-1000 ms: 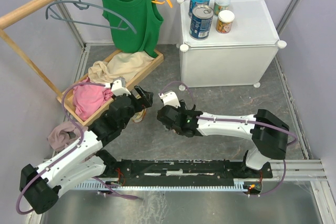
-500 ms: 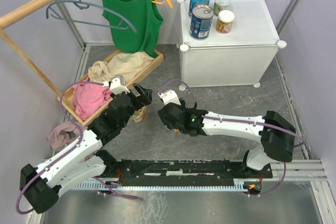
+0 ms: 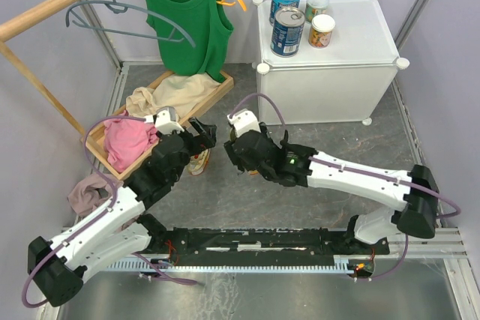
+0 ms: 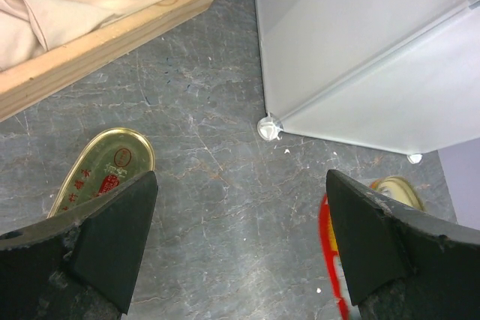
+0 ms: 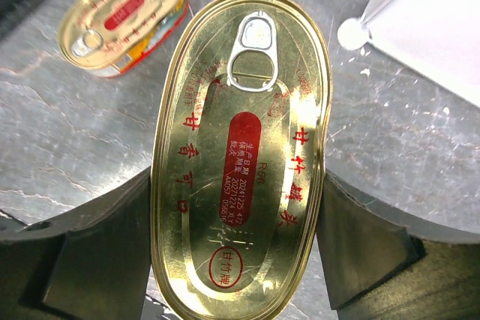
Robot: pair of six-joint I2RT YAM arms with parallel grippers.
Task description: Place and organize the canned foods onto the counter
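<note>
My right gripper [image 5: 236, 207] is shut on a flat oval gold-topped tin [image 5: 240, 148], held lid-up above the grey floor. The other oval tin [image 5: 124, 24] lies on the floor just beyond it, also visible as the oval tin [image 4: 101, 170] beside my left finger. In the top view my right gripper [image 3: 240, 155] hides its tin. My left gripper [image 4: 240, 245] is open over bare floor, close to the floor tin [image 3: 199, 162]. The counter [image 3: 360, 35] carries two tall blue cans [image 3: 287, 31], a green-labelled can [image 3: 317, 5] and an orange-labelled can [image 3: 322, 31].
A wooden tray [image 3: 217, 84] of clothes lies left of the counter. A green top [image 3: 187, 20] hangs from a wooden rail [image 3: 45, 16]. A pinkish cloth [image 3: 86, 192] lies on the floor at the left. The counter's foot [image 5: 351, 34] is close to the held tin.
My right arm has lifted the oval tin higher and its elbow has swung right. The left gripper has edged slightly away, still open.
</note>
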